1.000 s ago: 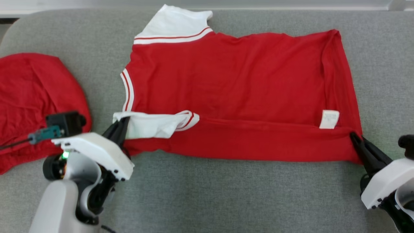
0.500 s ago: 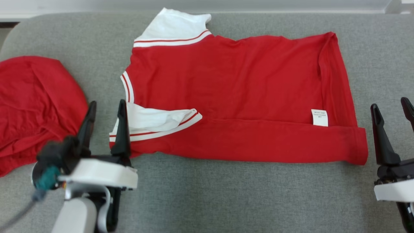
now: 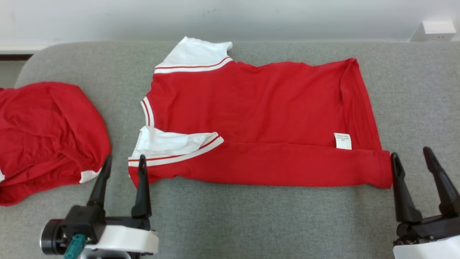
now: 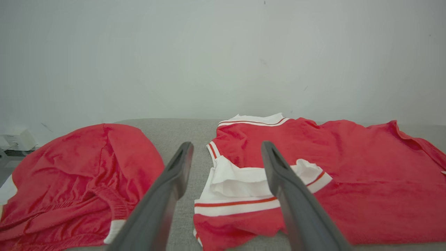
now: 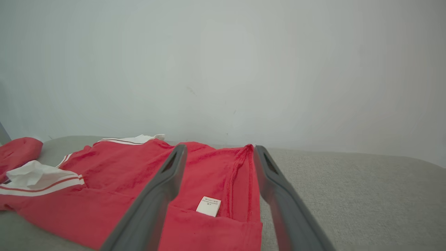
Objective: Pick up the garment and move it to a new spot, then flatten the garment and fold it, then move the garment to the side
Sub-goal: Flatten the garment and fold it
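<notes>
Grippers: left gripper (image 3: 125,160) is sitting at the lower left of the head view with its two dark fingers spread wide and nothing between them. Its inner fingertip (image 3: 142,160) is overlapping the near left corner of the red shirt (image 3: 258,122) in that view; can't tell whether it's touching the cloth or hanging above it. Right gripper (image 3: 410,153) is sitting at the lower right, fingers likewise standing wide apart and empty, just beside the shirt's near right corner and clear of it.

Red shirt is lying spread across the middle of the grey padded surface (image 3: 251,223), collar end toward the robot's left, hem end toward its right. Near long edge is lying folded over onto the body as a band. Near white sleeve (image 3: 172,144) with its red stripe is lying folded in on top of the red cloth; far white sleeve (image 3: 194,54) is sticking out toward the wall (image 3: 230,18). White label (image 3: 342,141) is showing at the fold line near the hem end.

Second red garment (image 3: 46,136) is lying bunched at the left, apart from the shirt, with grey surface showing between them.

Left wrist view: left gripper (image 4: 226,146) is pointing between the bunched garment (image 4: 80,174) and the shirt (image 4: 348,164). Right wrist view: right gripper (image 5: 220,149) is framing the shirt's (image 5: 115,181) hem end, with the label (image 5: 208,206) showing between the fingers
</notes>
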Motion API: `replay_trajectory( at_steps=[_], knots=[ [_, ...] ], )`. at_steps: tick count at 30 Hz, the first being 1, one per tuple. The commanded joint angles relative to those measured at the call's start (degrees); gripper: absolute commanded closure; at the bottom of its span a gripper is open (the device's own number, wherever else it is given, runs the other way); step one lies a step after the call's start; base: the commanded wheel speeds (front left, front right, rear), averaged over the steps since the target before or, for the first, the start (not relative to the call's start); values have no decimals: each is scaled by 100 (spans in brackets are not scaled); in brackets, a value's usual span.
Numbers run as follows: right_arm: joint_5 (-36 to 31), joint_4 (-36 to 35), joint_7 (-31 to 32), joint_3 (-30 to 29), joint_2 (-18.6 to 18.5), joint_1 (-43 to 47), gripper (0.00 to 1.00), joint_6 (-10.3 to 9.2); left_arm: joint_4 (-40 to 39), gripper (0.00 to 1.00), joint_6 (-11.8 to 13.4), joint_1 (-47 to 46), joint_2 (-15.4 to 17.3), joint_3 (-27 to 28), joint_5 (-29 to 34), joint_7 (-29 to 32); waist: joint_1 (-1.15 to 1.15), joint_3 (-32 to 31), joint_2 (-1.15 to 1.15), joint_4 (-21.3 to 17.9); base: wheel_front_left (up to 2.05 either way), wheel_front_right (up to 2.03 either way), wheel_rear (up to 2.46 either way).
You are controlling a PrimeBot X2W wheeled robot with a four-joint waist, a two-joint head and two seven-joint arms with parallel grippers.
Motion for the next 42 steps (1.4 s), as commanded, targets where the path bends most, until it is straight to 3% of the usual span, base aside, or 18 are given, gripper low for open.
replay_trajectory(
  at_steps=[1, 15, 23, 31, 37, 38, 39, 40, 41, 42],
  knots=[
    [72, -11, 38, 4, 27, 86, 0, -16, 31, 0, 23, 93, 21, 10, -22, 25, 0, -54, 0, -20, 0, 0, 0],
    [214, 156, 37, -86, 109, 162, 0, -16, 262, 0, -75, 29, 146, -18, -185, 179, 0, -144, 0, -31, 0, 0, 0],
    [370, 1137, 215, -146, -132, -97, 0, -16, 1121, 0, -522, -440, 116, -45, -757, 802, 0, 101, 0, 53, 0, 0, 0],
    [699, 2265, 309, 340, -392, -796, 0, -16, 2130, 0, -992, -958, 177, -87, -1307, 1604, 0, 325, 0, 96, 0, 0, 0],
    [1060, 2737, 546, 836, -596, -1006, 0, -16, 2470, 0, -1366, -1086, 144, -252, -1681, 2180, 0, 388, 0, 114, 0, 0, 0],
    [1138, 2755, 622, 932, -623, -1022, 47, -16, 2452, 0, -1417, -1098, 199, -323, -1596, 2299, 0, 392, 0, 111, 0, 0, 0],
    [1207, 2738, 654, 1018, -661, -1041, 72, -15, 2430, 20, -1425, -1108, 304, -396, -1464, 2382, 0, 390, 0, 106, 0, 0, 0],
    [1265, 2718, 696, 1099, -716, -1054, 100, -14, 2397, 84, -1449, -1082, 312, -442, -1484, 2428, 0, 387, 0, 105, 0, 0, 0],
    [1336, 2689, 726, 1149, -763, -1072, 100, -14, 2324, 100, -1468, -1064, 302, -453, -1539, 2459, 0, 384, 0, 105, 0, 0, 0],
    [1377, 2635, 719, 1168, -817, -1102, 100, -15, 2229, 100, -1461, -1070, 352, -468, -1488, 2467, 0, 378, 0, 104, 0, 0, 0]
  ],
)
